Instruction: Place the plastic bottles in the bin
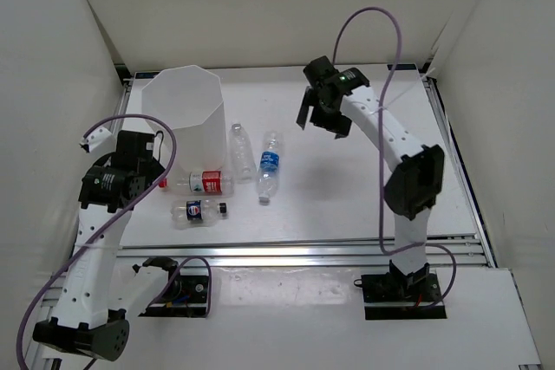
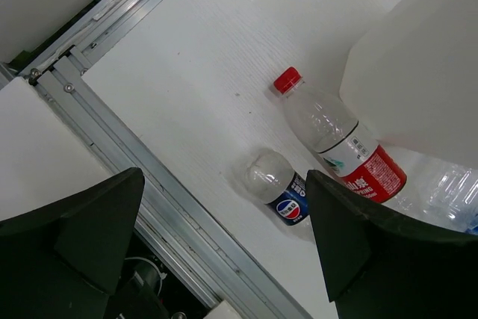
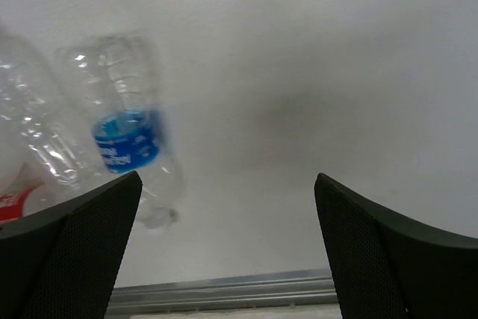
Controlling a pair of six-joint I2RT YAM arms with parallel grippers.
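The left end effector [image 2: 224,184] and right end effector [image 3: 228,177] gape empty over the worktop [image 2: 224,50], where beside the bin [image 1: 185,119] lie the red-labelled bottle [image 2: 343,143], the dark-labelled bottle [image 2: 278,190] with a round emblem, the blue-labelled bottle [image 3: 123,140], its writing blurred, and, plain only from above, the unlabelled bottle [image 1: 240,152].

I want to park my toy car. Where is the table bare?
The biggest bare patch lies between the blue-label bottle and the right arm, down to the front rail. Another lies right of the bin. It is crowded in front of the bin: the clear bottle, the red-label bottle and the dark-label bottle lie close beside the blue one.
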